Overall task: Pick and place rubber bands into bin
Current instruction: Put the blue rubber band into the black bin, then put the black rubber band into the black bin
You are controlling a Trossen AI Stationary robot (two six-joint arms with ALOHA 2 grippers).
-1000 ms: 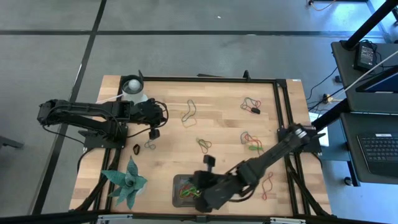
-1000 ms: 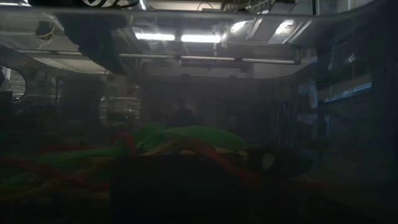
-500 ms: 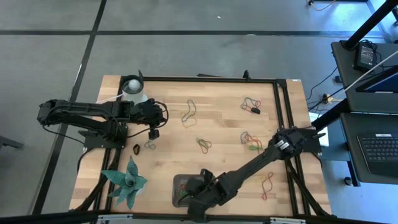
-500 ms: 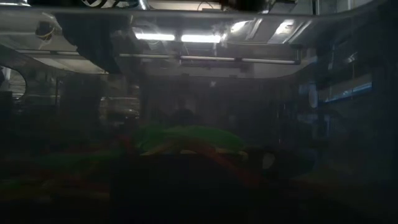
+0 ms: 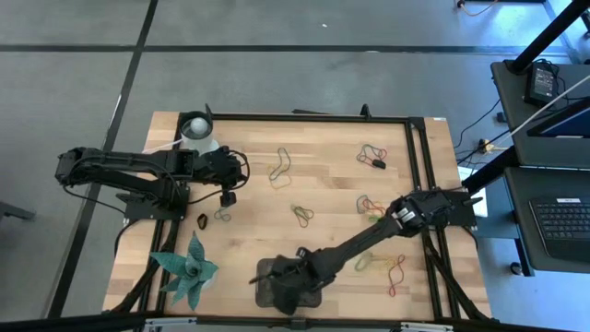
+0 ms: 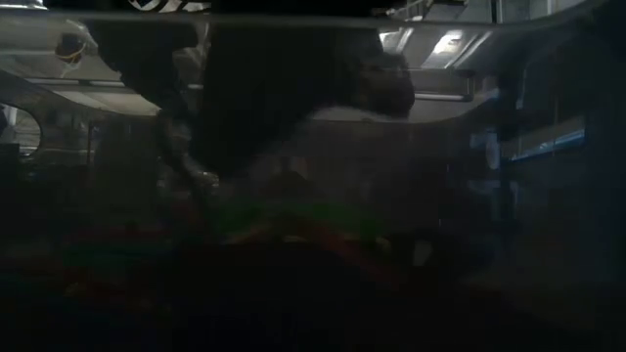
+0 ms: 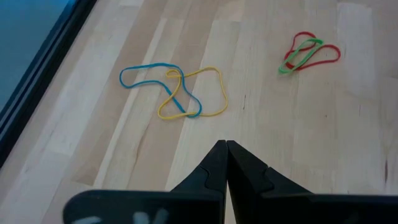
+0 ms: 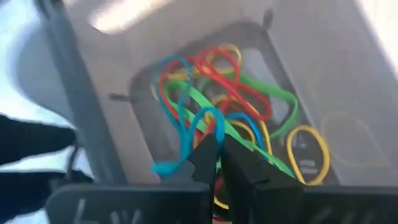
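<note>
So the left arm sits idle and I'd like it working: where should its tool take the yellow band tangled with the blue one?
Probably the open lobe of the yellow band, clear of the blue band. It lies flat on the table, so the left tool, shut, should open and come straight down astride that single strand.

You have two arms, one bin, one white cup, one artificial plant, and seven clusters of loose rubber bands.

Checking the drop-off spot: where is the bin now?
In the high view the bin sits at the table's near edge, right of the green plant, mostly under the right gripper.
</note>
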